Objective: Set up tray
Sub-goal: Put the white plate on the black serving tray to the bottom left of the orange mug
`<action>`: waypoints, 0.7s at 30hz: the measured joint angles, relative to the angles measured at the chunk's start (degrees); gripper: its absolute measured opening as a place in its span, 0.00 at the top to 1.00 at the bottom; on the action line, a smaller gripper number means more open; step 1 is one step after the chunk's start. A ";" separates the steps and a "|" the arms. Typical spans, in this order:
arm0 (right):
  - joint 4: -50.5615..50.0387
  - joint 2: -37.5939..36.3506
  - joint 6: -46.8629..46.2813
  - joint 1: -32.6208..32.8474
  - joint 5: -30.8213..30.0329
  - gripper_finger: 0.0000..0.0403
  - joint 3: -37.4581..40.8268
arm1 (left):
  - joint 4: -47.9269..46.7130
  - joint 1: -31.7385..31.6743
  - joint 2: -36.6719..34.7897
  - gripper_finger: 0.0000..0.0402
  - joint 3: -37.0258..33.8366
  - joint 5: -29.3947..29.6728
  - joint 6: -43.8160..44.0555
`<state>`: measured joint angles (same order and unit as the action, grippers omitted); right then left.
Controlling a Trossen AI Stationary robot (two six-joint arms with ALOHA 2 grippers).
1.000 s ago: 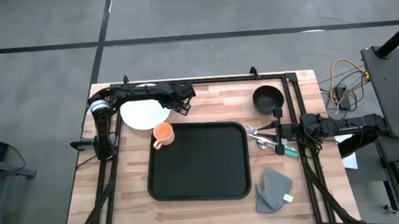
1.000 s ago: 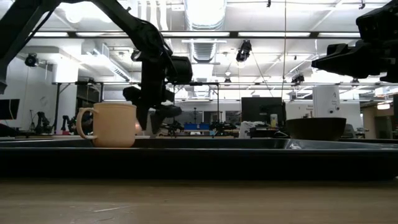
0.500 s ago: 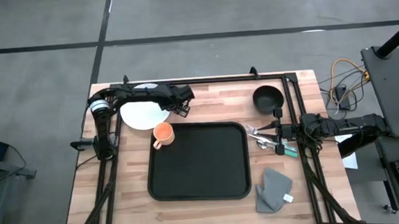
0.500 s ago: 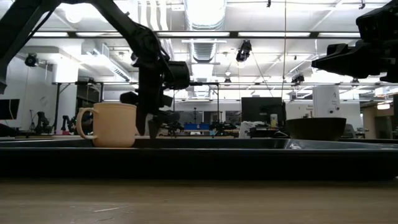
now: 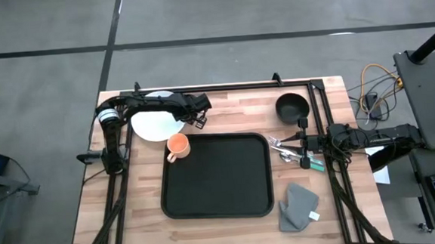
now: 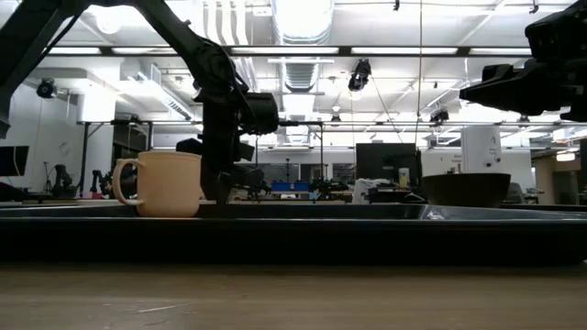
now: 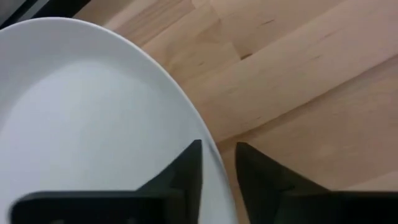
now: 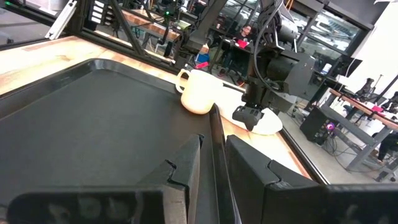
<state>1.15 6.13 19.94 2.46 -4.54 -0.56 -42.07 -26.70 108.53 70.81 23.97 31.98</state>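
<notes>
Two arms are in view, the left gripper low over the wooden table (image 5: 224,106) and the right one held well above it. The left arm reaches from its base at the table's 9 o'clock edge along the far side, with its wrist bent downward so that the left gripper (image 5: 196,120) sits at the 3 o'clock rim of the white plate (image 5: 153,126). In the left wrist view its fingers (image 7: 186,171) stand a narrow gap apart, straddling the plate's edge (image 7: 205,149), one finger over the plate and the other over bare wood; whether they touch the rim cannot be told. The right arm lies stretched flat from the 3 o'clock edge, and the right gripper (image 5: 298,143) hovers well above the cutlery (image 5: 283,148), just off the tray's 3 o'clock rim; its fingers (image 8: 186,165) are slightly apart with nothing between them. The tray (image 5: 219,205) lies at the table's centre, its surface bare. An orange mug (image 5: 176,146) stands at the tray's 10 o'clock corner; whether it sits on the rim or just outside cannot be told. A black bowl (image 5: 291,107) stands at 1 o'clock from the tray and a grey cloth (image 5: 298,206) lies at 4 o'clock. In the low view the tray's near rim (image 6: 293,234) hides the plate
</notes>
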 joint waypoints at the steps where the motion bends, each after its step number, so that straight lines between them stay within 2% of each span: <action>1: 0.00 0.00 0.00 0.00 0.00 0.83 0.00 | -0.02 0.00 0.00 0.85 -0.06 0.00 -0.11; 5: 0.00 0.00 0.02 -0.02 0.00 0.83 0.00 | -0.34 -0.02 -0.07 0.98 -0.09 -0.95 -0.85; 14: 0.00 0.00 0.00 0.00 0.00 0.83 0.00 | -0.38 -0.13 -0.17 0.99 0.23 -3.43 -4.81; 21: 0.00 0.01 0.02 -0.01 0.00 0.83 0.00 | -0.34 -0.01 -0.17 1.00 0.39 -1.83 -6.14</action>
<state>1.15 6.14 19.97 2.45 -4.54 -0.56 -42.41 -26.71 108.36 71.20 22.13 25.84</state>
